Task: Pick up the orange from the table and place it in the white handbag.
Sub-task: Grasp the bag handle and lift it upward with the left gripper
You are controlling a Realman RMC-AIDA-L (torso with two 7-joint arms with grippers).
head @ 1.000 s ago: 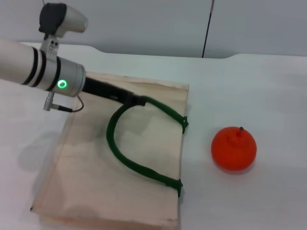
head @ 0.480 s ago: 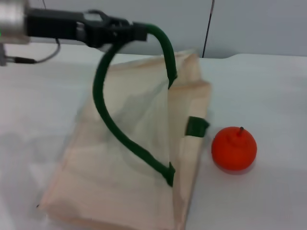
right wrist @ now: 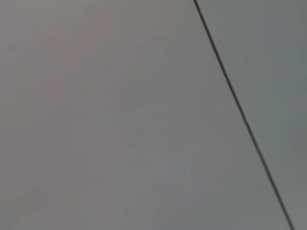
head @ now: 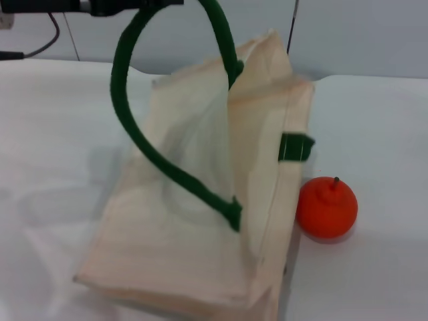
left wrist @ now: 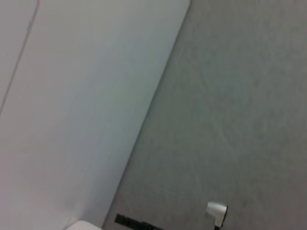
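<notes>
The orange (head: 327, 206) sits on the white table (head: 374, 134) at the right, just beside the white handbag (head: 194, 227). My left gripper (head: 144, 4) is at the top edge of the head view, shut on the bag's dark green handle (head: 127, 114) and holding it up. The lifted handle pulls one side of the bag up, so its mouth gapes toward the orange. A green tab (head: 296, 147) shows on the bag's right side. My right gripper is out of view; the wrist views show mostly wall.
The table's back edge meets a pale wall (head: 361, 33). A thin dark seam runs down the wall behind the bag. Bare tabletop lies to the left of the bag and right of the orange.
My left gripper has risen with the green handle, lifting the bag from lying flat to standing half open. The orange has not moved.
</notes>
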